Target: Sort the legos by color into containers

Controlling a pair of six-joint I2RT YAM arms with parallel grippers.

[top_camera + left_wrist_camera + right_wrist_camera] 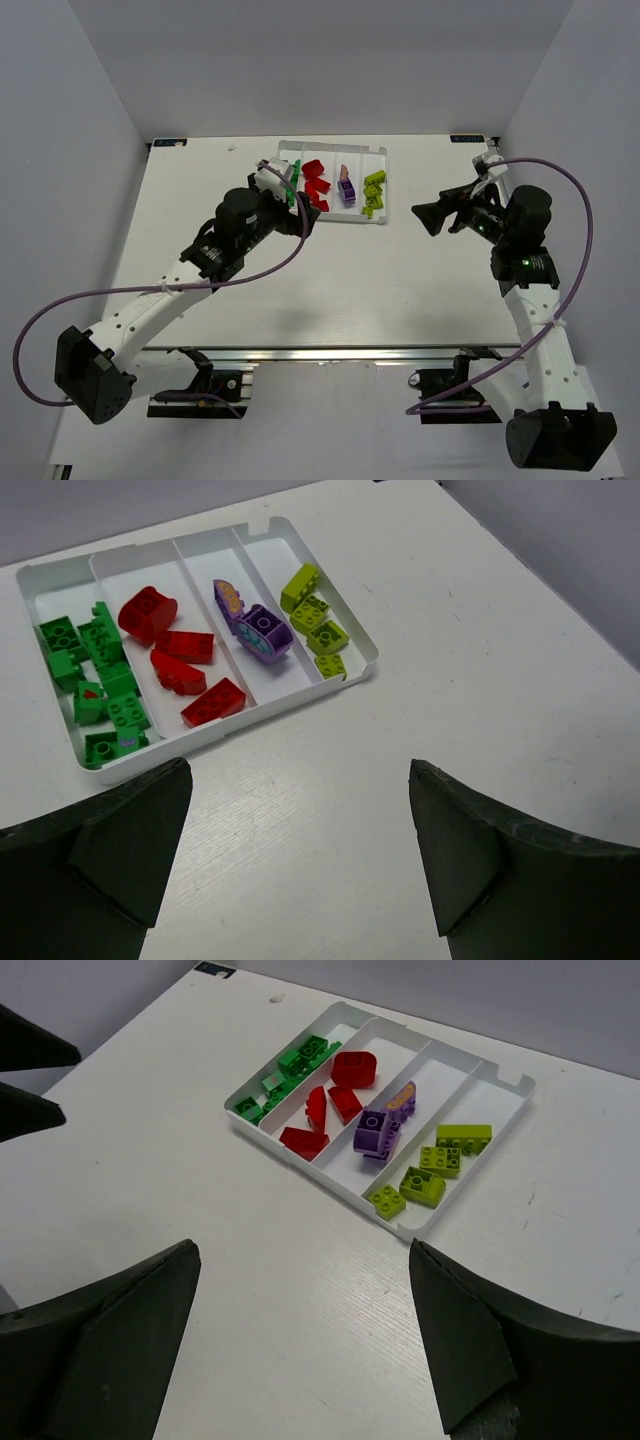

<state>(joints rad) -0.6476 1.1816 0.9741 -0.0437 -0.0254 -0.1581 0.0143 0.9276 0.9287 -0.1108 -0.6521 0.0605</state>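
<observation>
Legos (185,645): all inside tray (262,558), grouped green, red, purple, yellow-green; sorting looks finished. Tray just ahead of left tool (298,780), lanes running away from it. Right tool (300,1260) farther off. Both tools spread, empty.

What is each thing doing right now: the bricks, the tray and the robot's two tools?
green legos: lying in one end slot of the tray.
red legos: lying in the next slot.
purple legos: lying in the third slot.
yellow-green legos: lying in the other end slot.
tray: flat on the table, one colour per slot.
left tool: open, holding nothing.
right tool: open, holding nothing.
</observation>
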